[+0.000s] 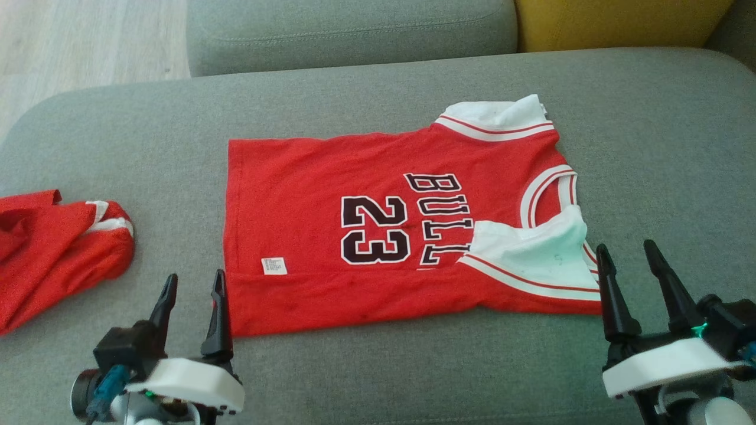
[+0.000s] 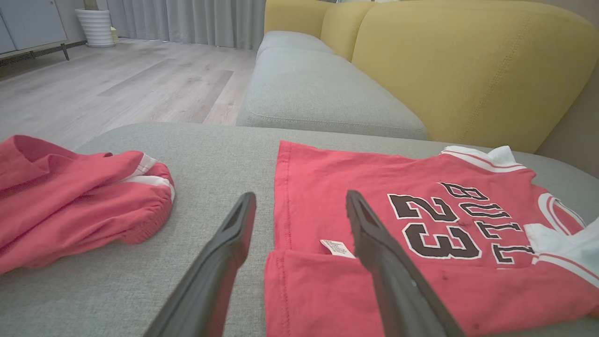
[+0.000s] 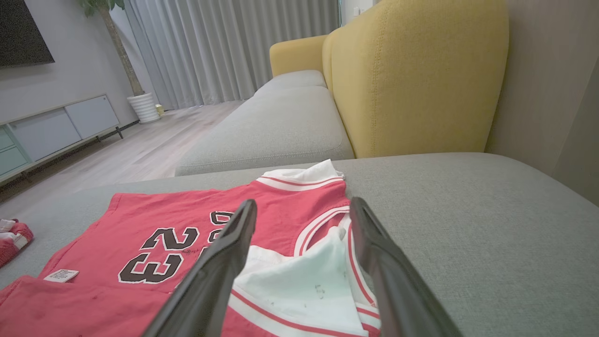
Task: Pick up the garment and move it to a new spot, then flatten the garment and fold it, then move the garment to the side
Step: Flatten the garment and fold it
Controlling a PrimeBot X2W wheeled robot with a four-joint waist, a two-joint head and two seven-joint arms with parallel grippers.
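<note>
The left gripper [image 1: 195, 276] is held with its fingers spread and nothing between them, just off the near left corner of the red jersey [image 1: 331, 195], which is laid flat across the grey cushion [image 1: 413, 372] toward 2 o'clock. The right gripper [image 1: 626, 247] is likewise spread and empty, with the jersey's turned-over white sleeve [image 1: 531, 254] at its 10 o'clock. A doubled strip [image 1: 354, 304] is seen along the near hem. If only that top layer is pinched, the fold is likely to be pulled open instead of the whole garment being carried. On the right the sleeve alone could be caught, and the cloth dragged askew. A second red garment [image 1: 59, 248], at 9 o'clock from the left gripper, could be snagged by a wide sweep.
</note>
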